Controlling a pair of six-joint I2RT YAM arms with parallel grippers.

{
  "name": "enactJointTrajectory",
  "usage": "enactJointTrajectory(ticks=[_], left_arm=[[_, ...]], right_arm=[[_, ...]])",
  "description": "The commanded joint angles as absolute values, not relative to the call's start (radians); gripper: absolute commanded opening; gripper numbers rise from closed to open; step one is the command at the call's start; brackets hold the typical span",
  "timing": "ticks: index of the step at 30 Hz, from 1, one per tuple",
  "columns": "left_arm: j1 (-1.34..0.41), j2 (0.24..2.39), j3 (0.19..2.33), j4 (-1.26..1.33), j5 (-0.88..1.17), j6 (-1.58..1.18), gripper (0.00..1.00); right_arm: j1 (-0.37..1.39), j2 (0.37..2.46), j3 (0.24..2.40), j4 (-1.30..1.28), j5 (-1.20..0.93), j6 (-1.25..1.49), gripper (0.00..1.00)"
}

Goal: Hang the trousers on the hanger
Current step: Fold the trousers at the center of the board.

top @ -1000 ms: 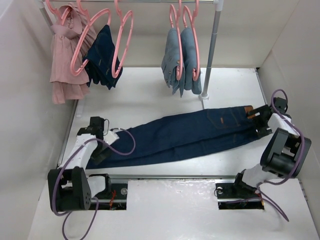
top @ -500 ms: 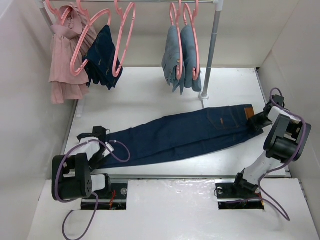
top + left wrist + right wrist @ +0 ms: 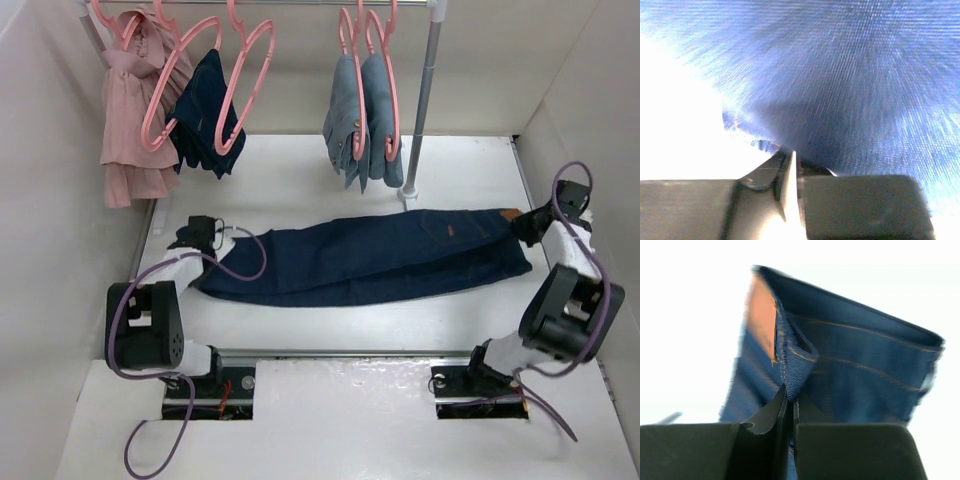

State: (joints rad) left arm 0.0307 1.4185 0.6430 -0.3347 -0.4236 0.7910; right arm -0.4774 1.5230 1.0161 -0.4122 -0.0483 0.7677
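The white table [image 3: 300,180] carries the trousers [image 3: 370,262], long dark navy denim with orange-brown stitching. They lie flat and stretched crosswise between my two arms, waist to my right and leg ends to my left. There is bare tabletop both in front of the denim and behind it, up to the back wall. The side walls stand close to each wrist.

Behind the trousers the rack's upright pole [image 3: 422,100] has its foot just beyond the waist end. From the rail hang a pink garment [image 3: 125,110], a smaller navy garment [image 3: 205,115] and light blue-grey jeans [image 3: 362,110]. The hanger [image 3: 262,50], thin and pink, is on the rail beside the small navy piece, well apart from the trousers.

My right gripper [image 3: 790,400] is pinched tight on the waistband beside the tan label [image 3: 760,315]. My left gripper [image 3: 790,162] is likewise closed on the denim at the leg end.
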Motion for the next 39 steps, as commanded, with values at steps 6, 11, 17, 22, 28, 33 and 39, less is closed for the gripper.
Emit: enactJointTrajectory(ticks=[6, 11, 17, 22, 28, 33, 39], left_arm=[[-0.072, 1.287, 0.698, -0.484, -0.085, 0.884, 0.58], [0.001, 1.129, 0.676, -0.667, 0.012, 0.951, 0.6], [0.049, 1.101, 0.768, -0.552, 0.01, 0.735, 0.43], [0.063, 1.187, 0.822, -0.464, 0.107, 0.499, 0.46], [0.187, 1.294, 0.857, -0.394, 0.204, 0.342, 0.7], [0.199, 1.44, 0.946, -0.405, 0.238, 0.31, 0.71], [0.199, 1.565, 0.968, -0.416, 0.264, 0.333, 0.47]], right_arm=[[-0.494, 1.355, 0.956, -0.339, 0.106, 0.792, 0.0], [-0.494, 1.355, 0.966, -0.374, 0.138, 0.772, 0.0], [-0.494, 1.325, 1.017, -0.385, 0.152, 0.75, 0.0], [-0.494, 1.313, 1.017, -0.385, 0.124, 0.729, 0.0], [-0.494, 1.279, 0.986, -0.376, 0.115, 0.669, 0.0], [-0.494, 1.279, 0.968, -0.353, 0.094, 0.669, 0.0], [-0.494, 1.289, 0.977, -0.353, 0.084, 0.669, 0.0]])
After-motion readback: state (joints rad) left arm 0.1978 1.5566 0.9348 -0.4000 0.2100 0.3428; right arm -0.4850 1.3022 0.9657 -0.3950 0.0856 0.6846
